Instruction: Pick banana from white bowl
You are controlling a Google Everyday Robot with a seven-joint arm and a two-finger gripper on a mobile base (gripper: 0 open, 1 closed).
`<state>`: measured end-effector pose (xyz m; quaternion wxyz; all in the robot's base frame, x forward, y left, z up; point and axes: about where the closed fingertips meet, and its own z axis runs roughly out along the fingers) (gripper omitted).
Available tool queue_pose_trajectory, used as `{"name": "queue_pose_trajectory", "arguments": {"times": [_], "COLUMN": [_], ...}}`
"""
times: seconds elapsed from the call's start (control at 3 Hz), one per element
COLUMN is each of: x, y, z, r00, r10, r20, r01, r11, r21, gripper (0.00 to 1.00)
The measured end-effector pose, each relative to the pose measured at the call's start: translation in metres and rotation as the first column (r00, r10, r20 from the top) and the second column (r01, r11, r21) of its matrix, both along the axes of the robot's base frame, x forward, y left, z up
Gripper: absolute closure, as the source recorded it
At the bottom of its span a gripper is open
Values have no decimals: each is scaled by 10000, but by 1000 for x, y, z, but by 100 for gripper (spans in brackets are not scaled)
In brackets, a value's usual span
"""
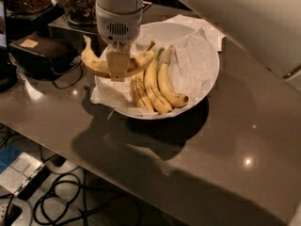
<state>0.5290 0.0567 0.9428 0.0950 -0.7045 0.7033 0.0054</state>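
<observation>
Yellow with brown speckles and dark ends, the long, strongly curved banana (pixel 93 62) is clamped at mid-length by the two-finger gripper (pixel 117 74). The gripper hangs vertically from a white cylindrical wrist housing (pixel 118 13) over the 9 o'clock edge of the wide, shallow round white bowl (pixel 214 67). Its fingers are closed narrowly on the fruit, and one beige finger pad (pixel 117 62) covers the middle of the banana.

The banana sits crosswise in the grip with both ends curving upward. One end extends toward 10 o'clock, beyond the bowl rim and over the table. The other end points toward 2 o'clock, above the bowl interior. Whether the underside of the banana touches the rim cannot be determined.

The bowl is lined with crumpled white paper (pixel 195 55), which overhangs the rim at 1 o'clock and 8 o'clock. Three straighter yellow bananas with greenish stems (pixel 157 86) lie side by side in the bowl at 4 o'clock from the gripper, stems toward 12 o'clock.

The bowl rests on a glossy grey-brown tabletop (pixel 235 140). From the bowl, two glass jars of dark snacks (pixel 77 1) stand at 11 o'clock, and a black box with a cable (pixel 40 51) lies at 9 o'clock. Black cables (pixel 61 199) lie on the floor at 7 o'clock.
</observation>
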Motion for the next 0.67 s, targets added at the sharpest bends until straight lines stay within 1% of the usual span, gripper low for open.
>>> {"name": "queue_pose_trajectory", "arguments": {"times": [0.33,0.67], "x": [-24,-20], "y": [24,25], "z": [8,8], "r00": [9961,9962], "r10": [856,809], "r20": [235,330], "r01": [-855,-811], "r11": [9963,9967], "r21": [-50,60], "gripper": [100,100]}}
